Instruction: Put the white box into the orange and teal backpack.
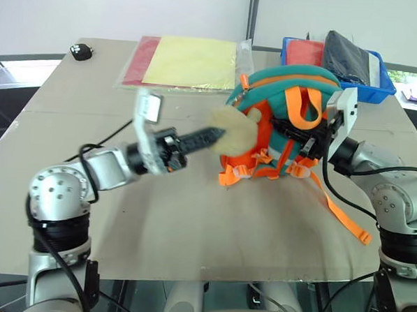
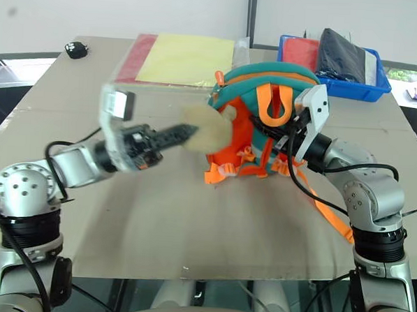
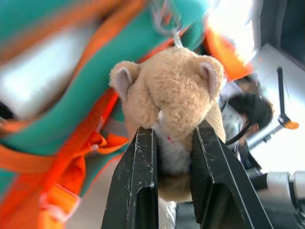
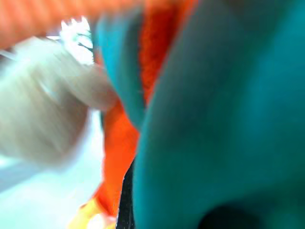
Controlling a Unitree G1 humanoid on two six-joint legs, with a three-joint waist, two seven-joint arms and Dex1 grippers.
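Note:
The orange and teal backpack (image 1: 282, 90) stands upright in the middle of the table. Its beige fuzzy charm (image 1: 234, 133), shaped like a small bear, hangs on its left side. My left gripper (image 1: 220, 134) reaches in from the left and is shut on that charm. In the left wrist view both black fingers (image 3: 143, 171) press into the bear's body (image 3: 171, 95). My right gripper (image 1: 306, 143) is at the backpack's right side, shut on its fabric among the straps. Teal cloth (image 4: 219, 119) lies right against the right wrist camera. The white box is out of view.
A clear sleeve with yellow and red sheets (image 1: 189, 60) lies at the back of the table. Behind the backpack on the right is a blue tray (image 1: 383, 90) with red and black items. A small black object (image 1: 81, 51) sits far left. An orange strap (image 1: 342, 212) trails toward the front right.

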